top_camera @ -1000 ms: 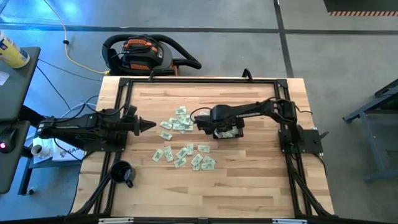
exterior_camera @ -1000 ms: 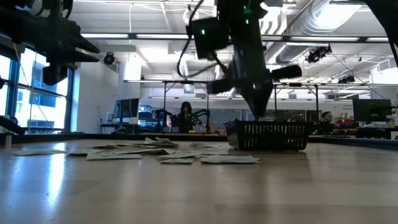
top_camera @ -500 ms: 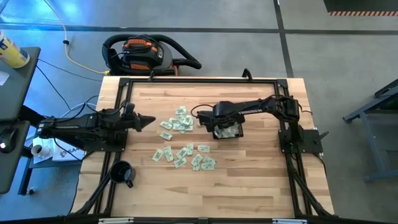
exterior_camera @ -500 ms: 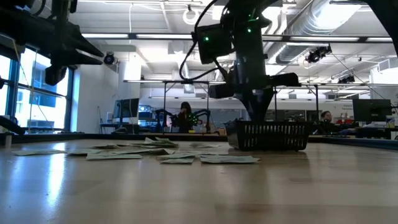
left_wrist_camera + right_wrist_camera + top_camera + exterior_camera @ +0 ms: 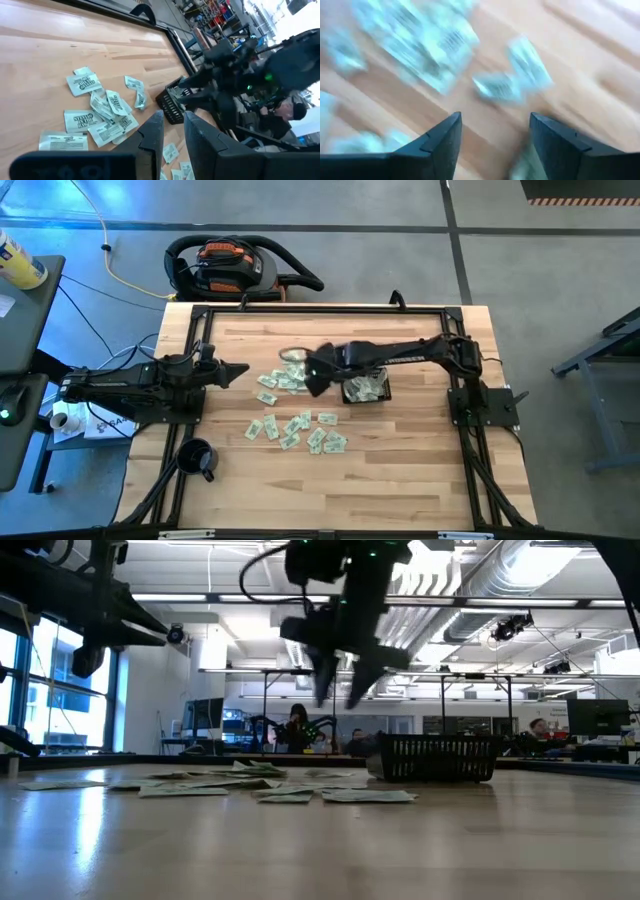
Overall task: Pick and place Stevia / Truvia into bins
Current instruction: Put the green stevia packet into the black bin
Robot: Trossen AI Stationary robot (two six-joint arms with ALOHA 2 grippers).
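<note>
Pale green and white Stevia sachets (image 5: 285, 376) lie flat in a loose cluster at the table's middle, with more (image 5: 298, 430) nearer the front edge. The black mesh basket (image 5: 388, 390) stands to the right of them, with sachets inside. My right gripper (image 5: 312, 384) hangs open above the table between the basket (image 5: 440, 758) and the far cluster. Its fingers (image 5: 337, 700) slant down, nothing between them (image 5: 495, 117). My left gripper (image 5: 243, 370) waits left of the sachets, raised, its fingers (image 5: 173, 116) a little apart and empty.
A round black mug (image 5: 197, 457) stands near the table's front left corner. A black frame (image 5: 300, 307) runs around the tabletop. Bare wood lies in front of the sachets and right of the basket. A vacuum cleaner (image 5: 240, 265) sits on the floor beyond the far edge.
My right gripper has left the basket, risen and swung toward the table's left, over the edge of the sachet cluster. It has rolled about its wrist and opened from shut. The sachets on the table lie as before.
</note>
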